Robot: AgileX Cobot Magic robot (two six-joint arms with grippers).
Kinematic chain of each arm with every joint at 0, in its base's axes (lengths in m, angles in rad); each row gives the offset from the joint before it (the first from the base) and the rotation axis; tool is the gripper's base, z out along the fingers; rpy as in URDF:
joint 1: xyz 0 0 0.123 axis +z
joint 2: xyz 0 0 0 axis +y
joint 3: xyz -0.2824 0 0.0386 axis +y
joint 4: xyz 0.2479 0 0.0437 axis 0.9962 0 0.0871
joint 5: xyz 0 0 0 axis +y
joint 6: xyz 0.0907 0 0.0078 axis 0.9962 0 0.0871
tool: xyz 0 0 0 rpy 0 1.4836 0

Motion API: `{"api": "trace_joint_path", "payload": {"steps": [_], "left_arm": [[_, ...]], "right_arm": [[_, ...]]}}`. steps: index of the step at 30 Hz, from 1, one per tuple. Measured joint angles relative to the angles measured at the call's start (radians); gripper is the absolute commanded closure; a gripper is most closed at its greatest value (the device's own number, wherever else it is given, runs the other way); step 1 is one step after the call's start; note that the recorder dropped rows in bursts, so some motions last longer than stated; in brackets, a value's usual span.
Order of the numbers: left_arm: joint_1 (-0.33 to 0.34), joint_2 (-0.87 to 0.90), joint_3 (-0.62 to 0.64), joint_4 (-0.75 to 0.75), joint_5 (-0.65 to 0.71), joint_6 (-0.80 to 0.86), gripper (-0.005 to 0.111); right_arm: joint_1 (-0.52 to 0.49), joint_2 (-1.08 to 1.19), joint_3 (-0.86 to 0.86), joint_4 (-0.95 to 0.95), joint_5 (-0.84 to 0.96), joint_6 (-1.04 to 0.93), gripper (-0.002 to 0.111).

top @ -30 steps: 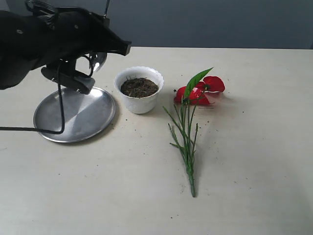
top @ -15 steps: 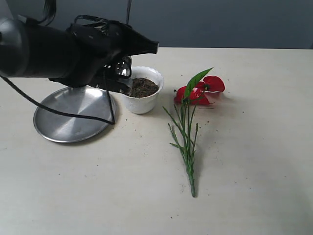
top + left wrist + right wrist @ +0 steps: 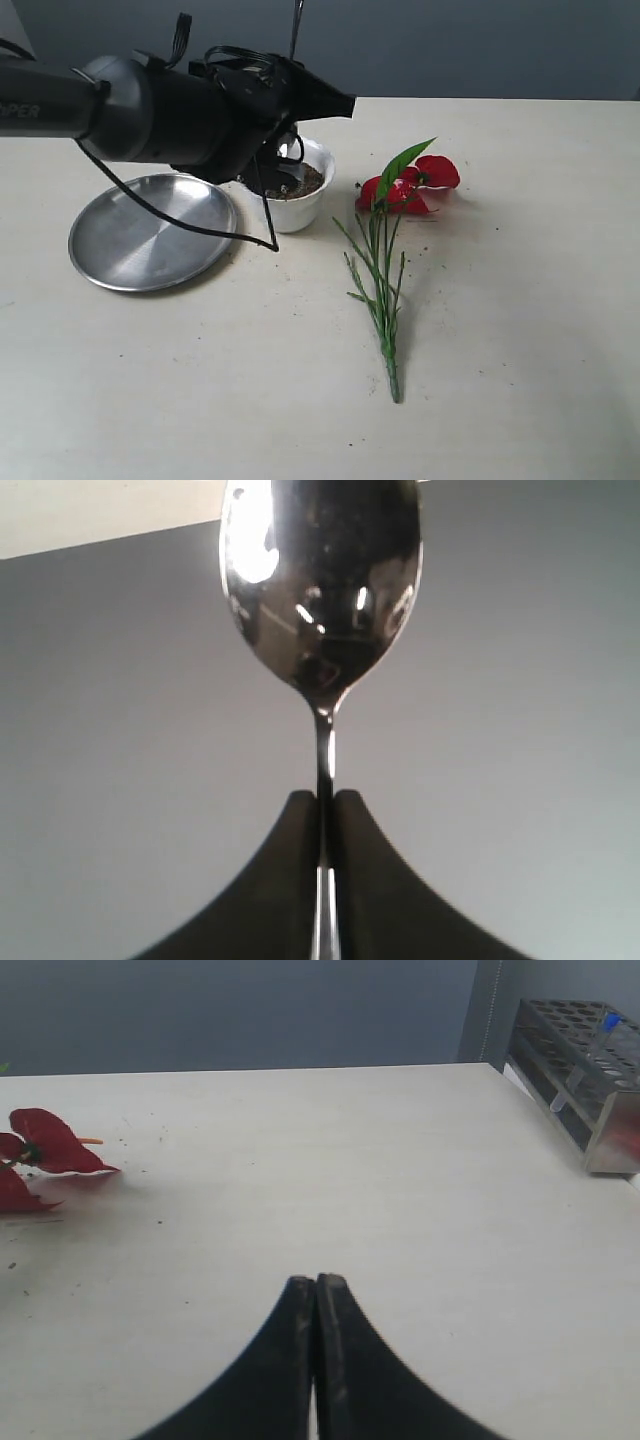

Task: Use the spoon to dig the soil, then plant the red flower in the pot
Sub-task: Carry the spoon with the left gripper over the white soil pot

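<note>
The left arm reaches in from the left and hangs over the pot (image 3: 306, 207), which stands just right of the steel plate (image 3: 140, 240). The left gripper (image 3: 322, 798) has its jaws clamped on the thin handle of the spoon (image 3: 320, 590), bowl hanging down. I'd call this the dig itself, with the spoon right at the soil (image 3: 303, 183), though the arm hides whether the tip has gone in. To do it well, I'd tip the bowl down into the middle of the soil, away from the wavy rim, since the pot looks light enough to be nudged over. I'd scoop shallow and lift slowly so crumbs stay off the table (image 3: 500, 350). The hollow should suit the stems. The red flower (image 3: 415, 182) lies flat just right of the pot, petals far, stems trailing near. The right gripper (image 3: 316, 1282) sits low over bare table, jaws together and empty.
</note>
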Motion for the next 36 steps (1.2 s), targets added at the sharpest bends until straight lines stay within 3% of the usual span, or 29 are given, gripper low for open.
{"api": "trace_joint_path", "payload": {"steps": [12,36], "left_arm": [[-0.002,0.028,-0.014,-0.078,-0.023,0.000,0.106],[-0.010,0.057,-0.025,-0.071,-0.096,0.000,0.106]], "right_arm": [[0.000,0.000,0.000,0.000,0.000,0.000,0.109],[0.000,0.000,0.000,0.000,0.000,0.000,0.109]]}}
